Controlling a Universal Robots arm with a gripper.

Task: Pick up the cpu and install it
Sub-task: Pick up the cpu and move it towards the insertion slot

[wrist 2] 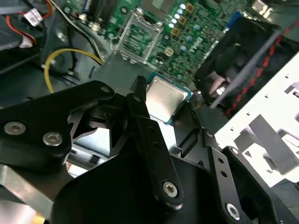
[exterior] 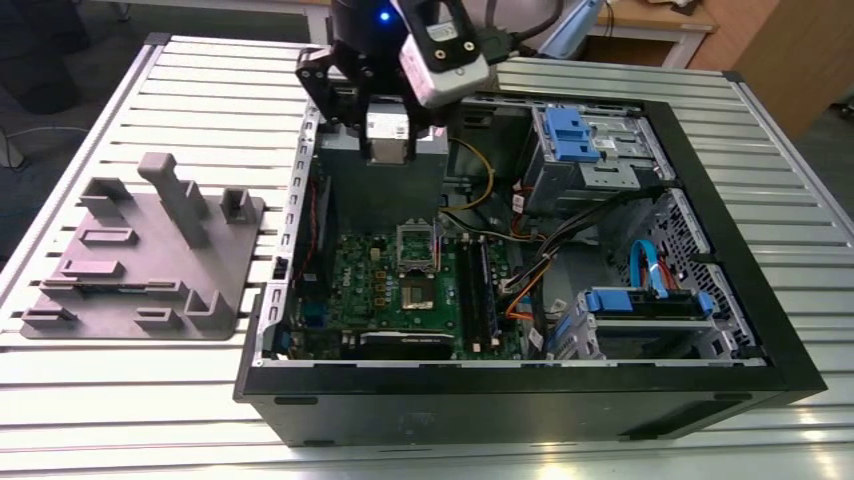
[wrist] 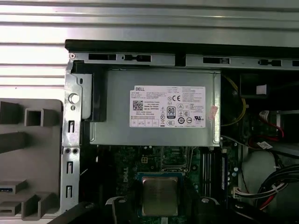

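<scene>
Grips flat square cpu [wrist 2: 161, 93], silvery matte top, between fingers of black gripper [wrist 2: 167, 101]; white printed label [wrist: 167, 106] on grey metal box [wrist: 114, 109].

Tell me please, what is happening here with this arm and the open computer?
A robot arm is working over an open computer case. Its claw holds the cpu in the air, near the grey power supply at one end of the case. The cpu is not yet in the socket on the green board. A grey tray lies beside the case.
</scene>
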